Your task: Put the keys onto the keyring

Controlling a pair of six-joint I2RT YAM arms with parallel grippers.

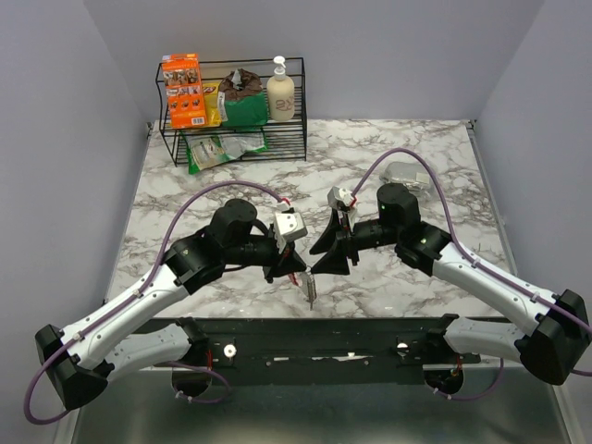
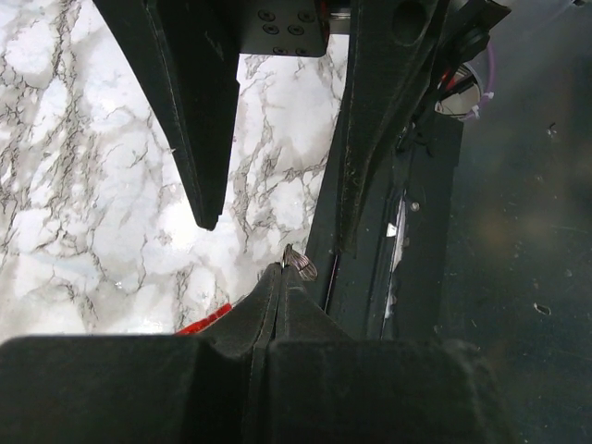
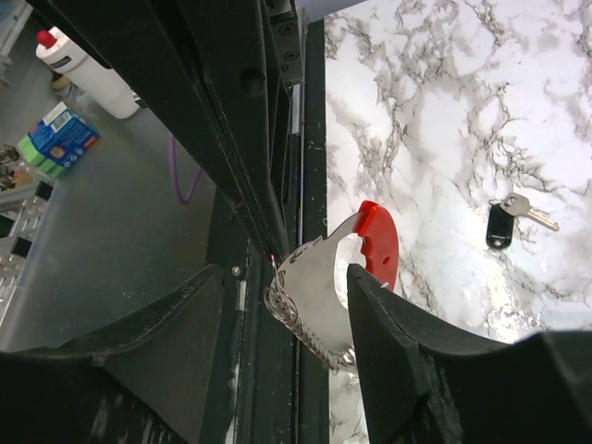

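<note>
— Pinching the keyring [image 3: 314, 287], the left claw [image 2: 279, 277] has its jaws pressed together on the gray edge, by the near edge of the table [image 3: 462, 92]
— And the right claw [image 3: 287, 273]?
— Jaws apart, one finger [image 3: 388, 342] on each side of the gray ridged part, with the red curve past the tips. Whether they touch it, I cannot tell
— The keys [image 3: 504, 222]?
— Flat on the table, a black fob and a silver blade, well apart from both claws. A wire rack [image 1: 287, 148] stands at the far edge

Red-and-gray keyring [image 3: 310, 282] raised on edge, small silver keys with a black fob [image 3: 500, 225] lying flat, well apart
</note>
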